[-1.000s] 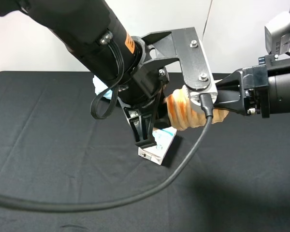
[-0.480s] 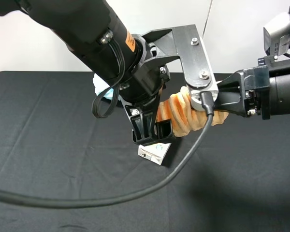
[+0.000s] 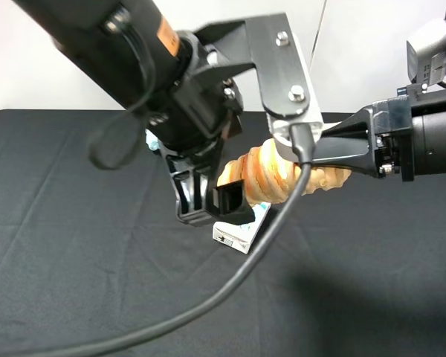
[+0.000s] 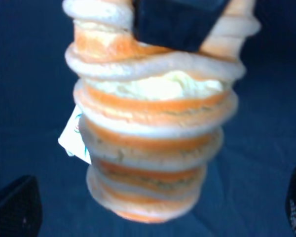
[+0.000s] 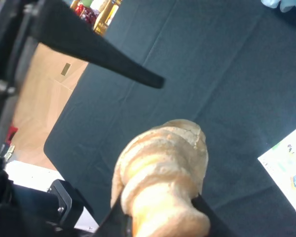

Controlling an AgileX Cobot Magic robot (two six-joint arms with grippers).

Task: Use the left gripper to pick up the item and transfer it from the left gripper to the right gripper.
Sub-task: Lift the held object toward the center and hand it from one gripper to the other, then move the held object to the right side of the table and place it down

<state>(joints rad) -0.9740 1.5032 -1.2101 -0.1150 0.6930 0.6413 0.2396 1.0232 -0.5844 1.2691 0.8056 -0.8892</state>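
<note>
Though partly behind left claw (image 3: 210, 207), white carton (image 3: 240, 233).

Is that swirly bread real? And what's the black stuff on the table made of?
The swirly bread looks like a toy, probably soft foam or rubbery plastic: its orange and cream ridges are smooth, matte and very even. The black table cover looks like cloth: dull, with soft creases.

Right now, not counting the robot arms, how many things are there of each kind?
Spiral bread: 1
White carton: 1
Blue puff: 1
Total: 3
</note>
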